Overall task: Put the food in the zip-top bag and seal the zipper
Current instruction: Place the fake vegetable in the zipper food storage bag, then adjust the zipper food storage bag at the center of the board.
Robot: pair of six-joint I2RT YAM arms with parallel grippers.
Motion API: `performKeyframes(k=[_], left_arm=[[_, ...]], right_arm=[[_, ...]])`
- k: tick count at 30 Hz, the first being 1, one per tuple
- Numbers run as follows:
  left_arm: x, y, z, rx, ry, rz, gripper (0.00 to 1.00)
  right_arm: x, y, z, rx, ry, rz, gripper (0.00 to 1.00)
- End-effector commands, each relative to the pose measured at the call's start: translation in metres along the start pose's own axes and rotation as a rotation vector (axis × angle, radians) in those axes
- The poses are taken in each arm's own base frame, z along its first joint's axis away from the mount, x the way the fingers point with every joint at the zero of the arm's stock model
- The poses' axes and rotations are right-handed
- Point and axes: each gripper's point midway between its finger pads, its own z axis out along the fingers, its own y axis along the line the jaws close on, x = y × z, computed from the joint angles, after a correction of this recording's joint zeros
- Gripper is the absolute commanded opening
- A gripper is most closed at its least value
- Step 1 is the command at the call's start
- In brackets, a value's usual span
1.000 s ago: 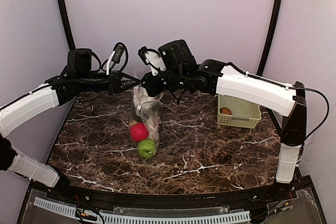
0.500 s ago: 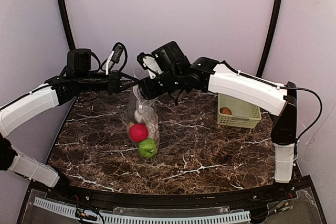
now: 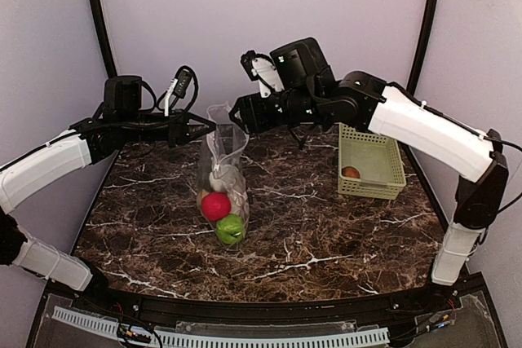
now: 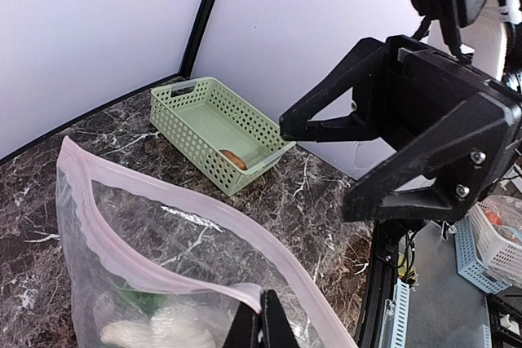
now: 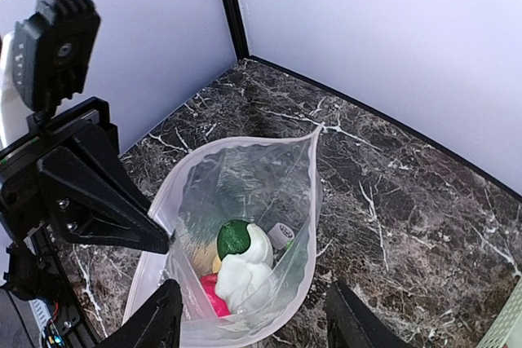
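Release over the bag. The right gripper [image 4: 318, 167], closed at the bag mouth a second ago, now has its jaws well apart and empty, and has drawn back up and to the right. A white radish with green leaves [image 5: 241, 270] lies inside the clear crinkly zip-top bag [image 3: 222, 173], above the red apple [image 3: 215, 205] and green apple [image 3: 230, 228]. One brown piece [image 3: 351, 173] remains in the pale green lattice basket [image 3: 391, 185], far right. The left gripper [image 3: 204, 125], arm reaching in from the left, pinches the pinkish zipper strip [image 4: 163, 193] and holds the bag upright, mouth open, at table centre.
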Motion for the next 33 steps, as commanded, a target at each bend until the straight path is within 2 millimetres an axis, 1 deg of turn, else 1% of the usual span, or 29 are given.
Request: performKeyframes(k=[1,4,11,12,13,15,17,18,20,21,22,24,25,26,28,33], left_arm=[[-0.009,-0.007,-0.005,0.007,-0.033,0.038,0.01],[-0.008,-0.007,-0.004,0.006,-0.032,0.037,0.01],[-0.008,-0.006,-0.004,0.002,-0.029,0.036,0.01],[-0.008,-0.006,-0.004,0.003,-0.028,0.037,0.01],[-0.008,-0.005,-0.004,0.000,-0.029,0.038,0.01],[-0.008,-0.005,-0.004,-0.003,-0.028,0.039,0.01],[-0.008,-0.003,-0.005,-0.015,-0.026,0.040,0.01],[-0.008,-0.002,-0.005,-0.019,-0.025,0.042,0.01],[-0.012,-0.001,-0.008,-0.042,-0.018,0.063,0.01],[-0.017,0.000,-0.011,-0.068,-0.023,0.071,0.01],[-0.025,-0.001,-0.014,-0.079,-0.038,0.088,0.01],[-0.035,-0.003,-0.021,-0.097,-0.065,0.107,0.01],[-0.039,-0.004,-0.024,-0.101,-0.074,0.112,0.01],[-0.043,-0.006,-0.025,-0.101,-0.082,0.119,0.01],[-0.043,-0.007,-0.026,-0.101,-0.084,0.119,0.01],[-0.027,0.004,-0.016,-0.099,-0.050,0.083,0.01]], right_arm=[[0.033,-0.027,0.021,0.072,0.100,0.080,0.56],[0.042,-0.033,0.030,0.053,0.137,0.121,0.53],[0.053,-0.021,0.051,-0.029,0.190,0.140,0.44],[0.054,-0.020,0.052,-0.034,0.194,0.138,0.41],[0.053,-0.020,0.054,-0.038,0.196,0.138,0.35],[0.048,-0.018,0.054,-0.053,0.187,0.134,0.20],[0.035,-0.015,0.050,-0.069,0.159,0.119,0.04],[0.026,-0.014,0.046,-0.072,0.137,0.108,0.00],[0.001,-0.011,0.034,-0.086,0.076,0.086,0.00],[-0.014,-0.009,0.025,-0.095,0.036,0.078,0.00],[-0.025,-0.007,0.017,-0.104,0.005,0.071,0.00],[-0.042,-0.004,0.003,-0.123,-0.051,0.060,0.00],[-0.045,-0.004,-0.002,-0.127,-0.068,0.056,0.00],[-0.047,-0.005,-0.006,-0.124,-0.081,0.055,0.00],[-0.044,-0.009,-0.010,-0.104,-0.084,0.059,0.00],[-0.017,-0.022,0.000,-0.044,-0.031,0.078,0.00]])
